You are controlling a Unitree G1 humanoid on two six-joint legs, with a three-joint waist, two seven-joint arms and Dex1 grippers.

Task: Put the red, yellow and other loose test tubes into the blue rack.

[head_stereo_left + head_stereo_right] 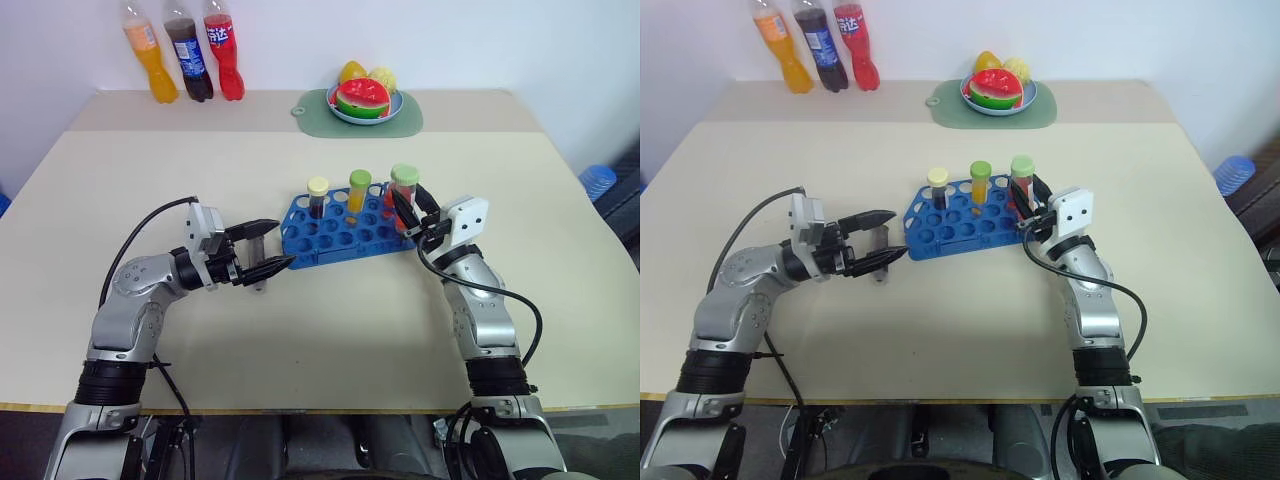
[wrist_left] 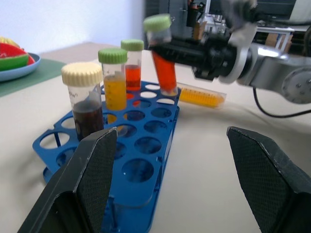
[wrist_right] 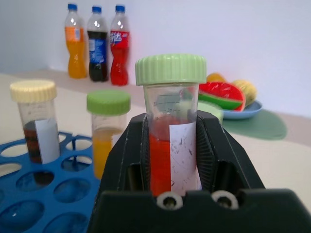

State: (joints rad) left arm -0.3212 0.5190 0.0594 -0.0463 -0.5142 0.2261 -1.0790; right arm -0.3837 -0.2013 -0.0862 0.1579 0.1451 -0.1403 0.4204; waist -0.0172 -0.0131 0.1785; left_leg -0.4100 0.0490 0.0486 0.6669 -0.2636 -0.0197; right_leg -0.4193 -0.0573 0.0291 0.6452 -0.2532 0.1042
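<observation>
Two arms are working over the blue rack (image 1: 345,228). The right gripper (image 1: 405,212) is clamping a red test tube (image 3: 167,145), tilted above the rack's right end; it is about to be released into a hole there. The left gripper (image 1: 262,250), spread wide, is bracketing the rack's left corner.

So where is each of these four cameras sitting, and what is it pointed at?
Left eye: on the head, looking forward and down at the table; both arms show, with the blue rack between them.
Right eye: beside it, same scene.
Left wrist: along the open left gripper towards the rack, with the right gripper beyond it.
Right wrist: along the right gripper's fingers, shut on the red tube.
Shared: all four show the rack, the dark tube and the yellow tube.
</observation>
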